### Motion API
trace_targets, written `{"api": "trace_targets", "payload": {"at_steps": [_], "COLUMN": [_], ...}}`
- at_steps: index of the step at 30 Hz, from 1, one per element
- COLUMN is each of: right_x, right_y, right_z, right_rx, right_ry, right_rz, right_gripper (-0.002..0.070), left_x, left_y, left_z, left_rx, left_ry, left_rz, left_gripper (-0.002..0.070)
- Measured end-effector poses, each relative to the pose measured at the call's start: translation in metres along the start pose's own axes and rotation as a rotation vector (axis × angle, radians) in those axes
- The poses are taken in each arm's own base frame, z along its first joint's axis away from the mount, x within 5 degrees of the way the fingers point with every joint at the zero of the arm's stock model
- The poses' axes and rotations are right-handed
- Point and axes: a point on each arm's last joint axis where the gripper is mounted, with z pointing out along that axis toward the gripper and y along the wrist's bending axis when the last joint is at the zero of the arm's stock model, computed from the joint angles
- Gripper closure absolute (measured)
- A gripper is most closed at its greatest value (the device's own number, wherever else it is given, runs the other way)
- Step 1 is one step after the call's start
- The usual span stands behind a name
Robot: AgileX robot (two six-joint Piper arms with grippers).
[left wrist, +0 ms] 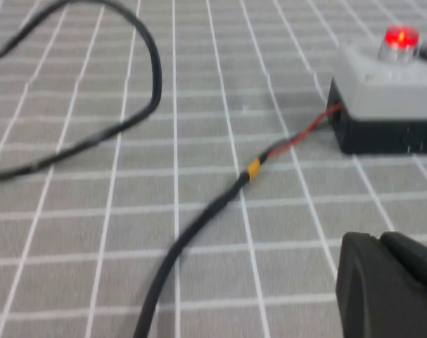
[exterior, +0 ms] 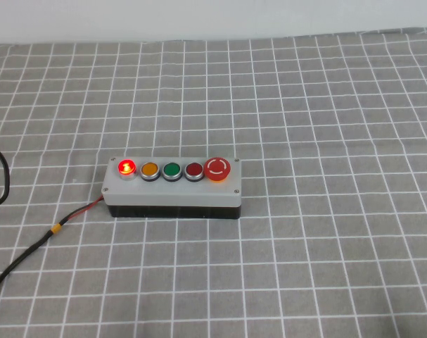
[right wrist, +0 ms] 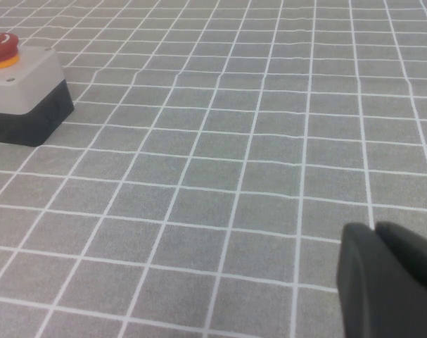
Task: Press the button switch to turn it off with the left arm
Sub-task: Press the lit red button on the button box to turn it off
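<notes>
Left gripper (left wrist: 382,243) near-left, right gripper (right wrist: 376,236) near-right (jaws unreadable on both); the left risks snagging the cable (left wrist: 199,222) or missing the lit red button (exterior: 126,167).

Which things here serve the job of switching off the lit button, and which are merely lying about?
Job: lit red button; switch box; left pincer, low, near the cable.
Idle: unlit green button; emergency stop; right pincer, low, off the box's stop end.
</notes>
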Motion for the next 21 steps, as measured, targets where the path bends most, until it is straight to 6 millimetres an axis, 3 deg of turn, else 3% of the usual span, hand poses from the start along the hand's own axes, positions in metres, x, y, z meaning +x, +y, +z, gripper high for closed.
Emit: {"api": "trace_targets", "payload": {"at_steps": [11,15,21], "right_x": [0.0,0.0,0.0], "right_y": [0.0,0.0,0.0], "right_z": [0.0,0.0,0.0], "right_rx": [0.0,0.0,0.0], "right_ry": [0.0,0.0,0.0], "right_rz": [0.0,0.0,0.0], "right_gripper": [0.0692,0.0693,0.0692], "left_x": [-0.018,-0.033,-0.063], "left_y": [0.0,0.0,0.0], "left_z": [-0.002,-0.006,-0.025], "left_rx": [0.0,0.0,0.0], "left_ry": [-0.202,-0.374,-0.766], "left_rz": [0.0,0.0,0.0], "left_gripper": [0.0678,0.0678,0.0678]}}
